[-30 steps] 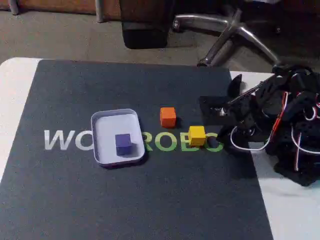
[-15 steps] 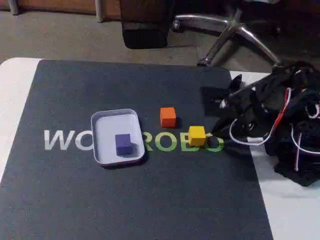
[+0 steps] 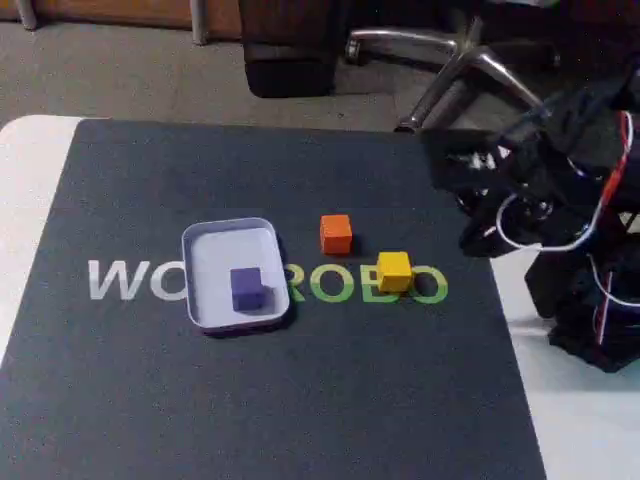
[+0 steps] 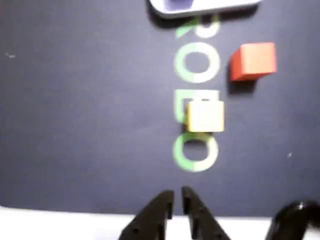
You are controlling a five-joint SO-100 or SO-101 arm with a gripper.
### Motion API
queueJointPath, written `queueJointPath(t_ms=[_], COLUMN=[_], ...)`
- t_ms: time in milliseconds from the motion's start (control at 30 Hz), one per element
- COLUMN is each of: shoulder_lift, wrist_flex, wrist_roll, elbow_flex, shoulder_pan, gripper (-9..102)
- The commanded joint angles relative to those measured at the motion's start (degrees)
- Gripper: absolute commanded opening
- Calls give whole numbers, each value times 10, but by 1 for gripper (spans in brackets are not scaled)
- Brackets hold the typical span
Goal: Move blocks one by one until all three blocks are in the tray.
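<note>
The pale tray lies left of centre on the dark mat and holds the purple block. Its near edge shows at the top of the wrist view as the tray. Outside the tray, to its right, the orange block and the yellow block rest on the mat. The wrist view has the yellow block just ahead and the orange block farther off to the right. My gripper hangs raised over the mat's right edge. In the wrist view the gripper is shut and holds nothing.
The black mat with green and white lettering covers the white table. The arm's base and red and white cables fill the right side. Chair legs stand on the floor behind.
The gripper has risen and drawn back to the right, away from the yellow block. The three blocks and the tray have not moved.
</note>
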Motion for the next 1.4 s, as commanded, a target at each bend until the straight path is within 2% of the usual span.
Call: queueJointPath(t_ms=[0,100,233,500,667,1000,1367], shoulder_lift=[-128,-200,-272,-258,-298,-402,-446], wrist_flex=[-25,-71,-93,-115,-134,-225,-250], wrist_roll=[63,101,83,39,10,-4,-44], elbow_flex=[-82,-95,-94,-50,-46,-46,-53], shoulder_pan=[-3,22,71,106,131,140,171], gripper=[-1,0,1,5,14,14,16])
